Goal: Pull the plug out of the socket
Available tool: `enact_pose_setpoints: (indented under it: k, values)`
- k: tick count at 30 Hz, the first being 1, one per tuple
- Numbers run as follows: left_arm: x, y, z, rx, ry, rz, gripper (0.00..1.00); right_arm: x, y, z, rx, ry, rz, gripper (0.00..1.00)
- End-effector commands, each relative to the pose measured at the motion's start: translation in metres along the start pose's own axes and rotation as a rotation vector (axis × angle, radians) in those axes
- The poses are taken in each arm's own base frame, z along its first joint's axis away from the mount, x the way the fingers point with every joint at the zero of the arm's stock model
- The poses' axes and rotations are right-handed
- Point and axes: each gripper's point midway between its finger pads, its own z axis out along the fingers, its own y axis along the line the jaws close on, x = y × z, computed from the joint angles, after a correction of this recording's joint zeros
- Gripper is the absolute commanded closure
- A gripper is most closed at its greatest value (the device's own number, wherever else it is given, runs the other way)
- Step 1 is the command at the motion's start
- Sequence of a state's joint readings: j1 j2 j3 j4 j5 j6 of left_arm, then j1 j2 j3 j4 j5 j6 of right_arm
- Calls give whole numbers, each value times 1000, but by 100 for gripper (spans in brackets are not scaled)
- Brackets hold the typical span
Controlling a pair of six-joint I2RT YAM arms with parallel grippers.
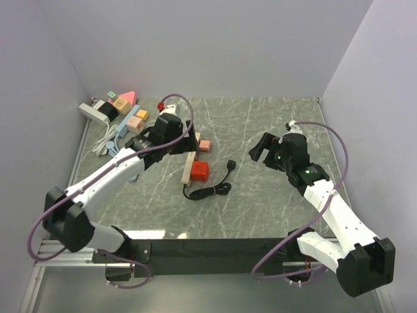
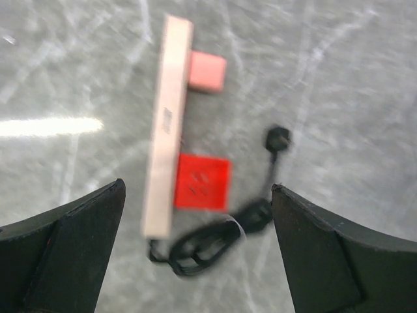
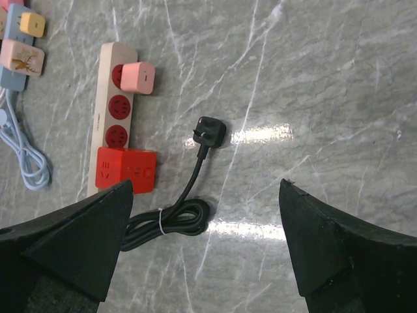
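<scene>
Right wrist view: black plug [image 3: 212, 132] lies loose on grey marble counter [image 3: 326, 78].
Beige power strip [image 3: 99, 124]: holds pink adapter [image 3: 140, 78], red cube adapter [image 3: 127, 171].
Jaws: left gripper [image 2: 197, 186], right gripper [image 3: 206, 182] both released.

1. White power strip [image 1: 93, 112] lies on the marble table [image 1: 273, 195], with a black adapter [image 1: 104, 107] plugged into it.
2. Pink pointed block [image 1: 127, 98]: just right of the white power strip, slightly farther back.
3. Blue strip [image 3: 8, 73]: right of the white power strip, carrying a yellow cube [image 3: 31, 24] and a peach cube [image 3: 21, 57].
4. White cable coil [image 1: 101, 143]: just on the near side of the white power strip.
5. Light blue cable [image 3: 29, 163]: looped beside that coil.
</scene>
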State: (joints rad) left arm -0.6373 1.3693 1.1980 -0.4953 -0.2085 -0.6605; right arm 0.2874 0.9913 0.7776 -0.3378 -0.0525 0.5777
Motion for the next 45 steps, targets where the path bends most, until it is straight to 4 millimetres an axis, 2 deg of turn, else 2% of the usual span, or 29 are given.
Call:
enact_pose_setpoints:
  k: [1, 2, 3, 4, 5, 6, 11, 14, 19, 26, 30, 31, 33, 34, 36, 37, 41, 45]
  values:
    - [-37, 28, 26, -55, -54, 55, 3, -5, 8, 2, -20, 17, 19, 0]
    - [-48, 28, 30, -44, -48, 50, 5, 0, 14, 2, -52, 42, 19, 0]
    - [-41, 36, 46, -56, 8, 50, 2, 3, 13, 2, -47, 61, 23, 0]
    - [-37, 39, 53, -46, 51, 47, 1, 3, 15, 2, -49, 71, 25, 0]
    - [-49, 43, 58, -47, 47, 55, 1, 3, 16, 2, -53, 76, 23, 0]
    - [-43, 45, 70, -49, 80, 71, 1, 4, 16, 1, -54, 83, 18, 0]
    - [-57, 33, 82, 3, 34, 95, 1, 2, 16, 0, -53, 77, 1, 0]
    - [-60, 34, 90, 26, 37, 81, 1, 7, 14, 2, -44, 111, -8, 0]
    - [-55, 50, 113, -22, 82, 64, 1, 6, 16, 3, -50, 105, -3, 0]
    - [-49, 52, 131, -29, 117, 82, 1, 10, 11, 7, -30, 123, 4, 0]
    - [-28, 47, 137, 3, 184, 109, 1, 13, 11, 13, -22, 138, 20, 0]
    - [-16, 44, 136, 1, 209, 129, 1, 15, 10, 15, -20, 145, 23, 0]
    - [-7, 42, 131, -2, 212, 156, 1, 14, 12, 16, -27, 143, 31, 0]
    - [9, 42, 129, -4, 238, 171, 1, 17, 10, 18, -22, 149, 35, 0]
    - [16, 39, 127, 5, 229, 176, 1, 17, 10, 20, -24, 149, 42, 0]
    - [29, 42, 127, -3, 249, 177, 1, 20, 10, 22, -26, 159, 46, 0]
    - [50, 40, 131, 2, 276, 149, 1, 26, 10, 30, -30, 183, 61, 0]
    - [60, 39, 138, -10, 267, 148, 1, 29, 14, 36, -52, 198, 74, 2]
